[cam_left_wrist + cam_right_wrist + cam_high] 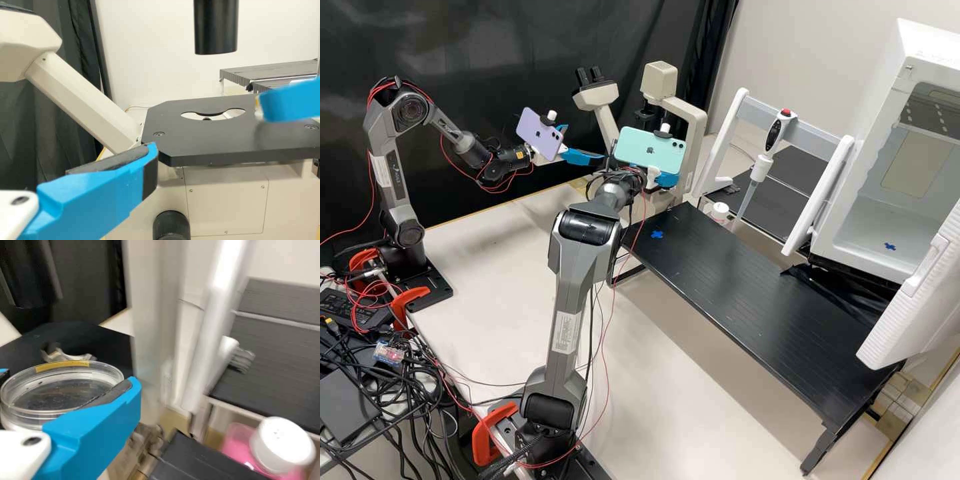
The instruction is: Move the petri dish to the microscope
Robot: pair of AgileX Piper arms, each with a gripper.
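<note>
- The right arm [570, 313] is nearest the camera, rising from around seven o'clock in the high view towards the centre.
- Its hand [666, 180], near twelve o'clock, is clamped on the petri dish [55, 395]; the right wrist view shows the clear round dish between its fingers, with a yellow strip [62, 365] on its rim.
- In that view, the microscope's black stage [225, 142] lies beyond the dish; I cannot tell whether they touch.
- The left arm [392, 180] stands at ten o'clock, its hand [585, 143] at eleven, fingers spread well apart with nothing between them, facing the microscope [687, 113].
- The microscope is towards one o'clock, behind the right hand; its stage has a round opening.
- Both arms stand on the white counter [487, 253].
- The low black stand [747, 287] runs from the middle towards four o'clock.
- The upright pipette [760, 170] hangs on a white rack [723, 143] at two o'clock, near the white-topped pot [720, 210].
- Farther round, towards three, is an open white cabinet [853, 147].
</note>
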